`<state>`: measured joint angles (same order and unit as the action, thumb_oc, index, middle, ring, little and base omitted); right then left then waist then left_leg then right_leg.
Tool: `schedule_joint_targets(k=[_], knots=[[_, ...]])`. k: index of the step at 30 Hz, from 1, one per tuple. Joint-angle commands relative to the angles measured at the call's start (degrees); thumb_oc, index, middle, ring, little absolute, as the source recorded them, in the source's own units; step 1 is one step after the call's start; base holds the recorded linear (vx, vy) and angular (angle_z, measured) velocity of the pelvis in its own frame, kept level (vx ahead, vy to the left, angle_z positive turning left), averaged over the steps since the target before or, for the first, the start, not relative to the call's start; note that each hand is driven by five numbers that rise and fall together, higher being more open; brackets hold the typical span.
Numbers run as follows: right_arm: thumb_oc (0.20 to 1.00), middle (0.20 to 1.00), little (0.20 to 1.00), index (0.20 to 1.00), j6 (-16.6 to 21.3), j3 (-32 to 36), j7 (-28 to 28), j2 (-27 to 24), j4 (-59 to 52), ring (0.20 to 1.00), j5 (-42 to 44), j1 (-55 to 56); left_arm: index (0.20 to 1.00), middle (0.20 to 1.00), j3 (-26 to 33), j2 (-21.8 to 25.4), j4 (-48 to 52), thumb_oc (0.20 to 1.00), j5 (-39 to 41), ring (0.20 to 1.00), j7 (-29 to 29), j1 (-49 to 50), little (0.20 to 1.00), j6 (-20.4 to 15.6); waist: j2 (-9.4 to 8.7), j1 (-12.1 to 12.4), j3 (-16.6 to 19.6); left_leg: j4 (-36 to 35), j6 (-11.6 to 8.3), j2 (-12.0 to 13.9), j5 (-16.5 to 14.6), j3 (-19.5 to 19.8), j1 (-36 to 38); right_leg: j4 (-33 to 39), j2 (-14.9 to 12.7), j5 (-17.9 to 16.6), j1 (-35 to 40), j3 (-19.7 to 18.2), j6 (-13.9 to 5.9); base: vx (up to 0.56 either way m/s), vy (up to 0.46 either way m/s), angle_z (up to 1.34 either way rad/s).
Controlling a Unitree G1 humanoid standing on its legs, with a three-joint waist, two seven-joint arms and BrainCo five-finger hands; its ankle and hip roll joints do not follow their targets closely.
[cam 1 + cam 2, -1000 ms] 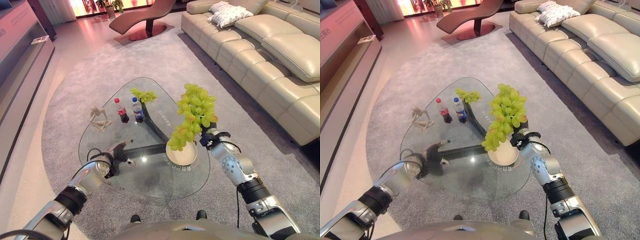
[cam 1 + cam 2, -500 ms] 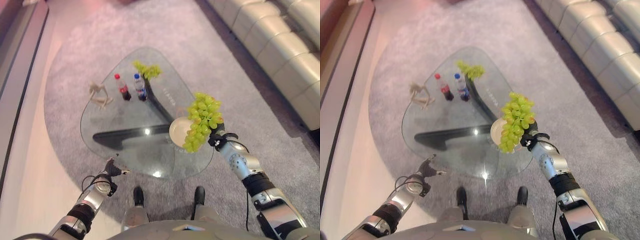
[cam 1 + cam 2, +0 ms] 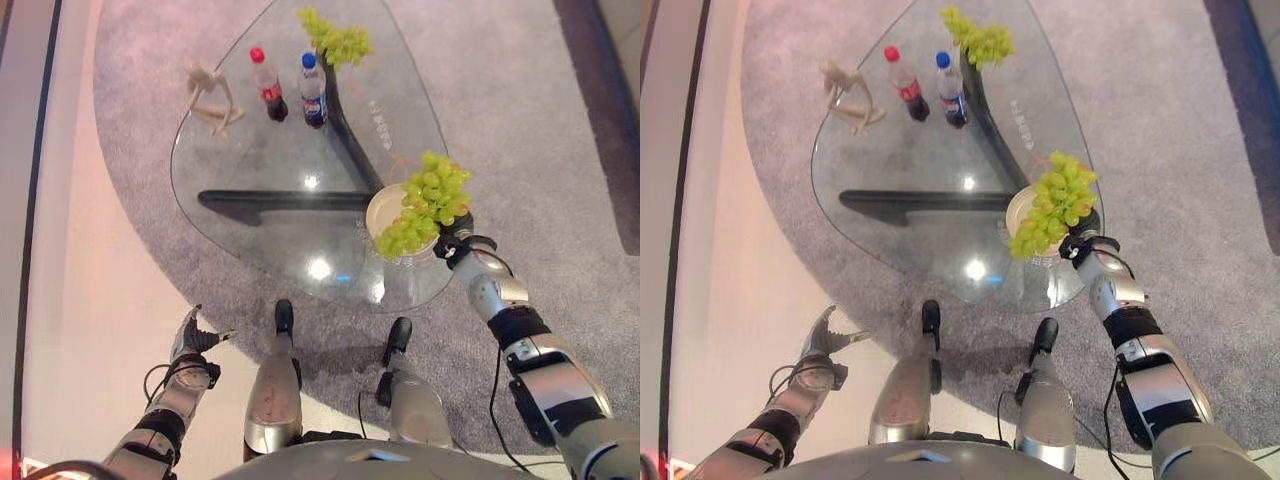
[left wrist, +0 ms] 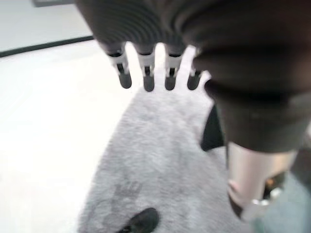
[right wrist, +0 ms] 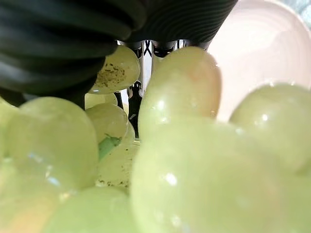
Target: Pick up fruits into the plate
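Eye views: right hand [image 3: 457, 247] clamps a green grape bunch [image 3: 425, 203] over the white plate [image 3: 384, 203] on the glass table [image 3: 250, 170]. Left wrist view: left hand [image 4: 146, 43] fingers straight, apart, above grey carpet [image 4: 146, 165]. Right wrist view: grapes against its fingers.

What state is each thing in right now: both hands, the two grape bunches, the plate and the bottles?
Right hand: shut on the held grape bunch.
Held grape bunch: lifted, hanging over the plate.
Plate: on the glass table, partly hidden by the grapes.
Second grape bunch: lying on the table's far end.
Two bottles: upright, capped.
Left hand: open, low beside the table, holding nothing.
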<state>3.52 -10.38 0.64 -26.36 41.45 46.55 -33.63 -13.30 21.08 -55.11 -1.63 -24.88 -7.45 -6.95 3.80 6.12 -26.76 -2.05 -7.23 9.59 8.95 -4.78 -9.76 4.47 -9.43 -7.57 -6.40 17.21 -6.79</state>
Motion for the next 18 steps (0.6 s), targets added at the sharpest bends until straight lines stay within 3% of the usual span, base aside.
schedule_joint_targets(k=[1,4,9,18], knots=[[0.200,0.200,0.200,0.200,5.0,1.9,0.2,-2.9,-0.7,0.200,-1.6,-4.1,1.000,1.000,0.4,1.5,-2.8,1.000,2.0,1.000,-2.1,-0.5,1.000,-2.1,0.37,1.0,-1.1,8.4,2.47,-6.5,-6.4,0.0,-5.5,-15.1,0.0,10.2,-5.0,0.7,3.24,-0.04,-0.009,0.08],[0.200,0.200,0.200,0.200,4.7,2.2,1.2,-4.3,1.3,0.200,-3.0,-5.5,1.000,1.000,0.3,1.3,-2.5,1.000,2.8,1.000,-2.4,0.0,1.000,-3.2,1.33,1.4,-3.0,11.0,2.75,-7.6,-7.1,0.1,-8.3,-18.9,-0.7,11.4,-8.2,1.0,3.31,-0.03,0.004,0.09],[0.200,0.200,0.200,0.200,5.5,2.7,1.7,-7.4,5.5,0.200,-4.7,-8.5,1.000,1.000,-1.3,0.7,-0.2,1.000,3.8,1.000,-3.0,1.3,1.000,-4.3,2.84,2.5,-3.0,13.6,2.87,-8.3,-7.2,-0.3,-14.6,-23.4,-2.4,11.8,-15.2,1.6,3.18,0.01,0.028,0.11],[0.200,0.200,0.200,0.200,7.2,3.9,6.3,-11.9,8.2,0.200,-2.3,-13.9,1.000,1.000,-4.3,1.4,3.7,1.000,4.5,1.000,-3.3,2.8,1.000,-2.5,4.02,4.1,-3.0,14.4,3.73,-8.8,-6.2,-0.3,-22.6,-27.1,-3.6,11.1,-24.8,2.1,2.66,0.02,-0.017,0.09]])
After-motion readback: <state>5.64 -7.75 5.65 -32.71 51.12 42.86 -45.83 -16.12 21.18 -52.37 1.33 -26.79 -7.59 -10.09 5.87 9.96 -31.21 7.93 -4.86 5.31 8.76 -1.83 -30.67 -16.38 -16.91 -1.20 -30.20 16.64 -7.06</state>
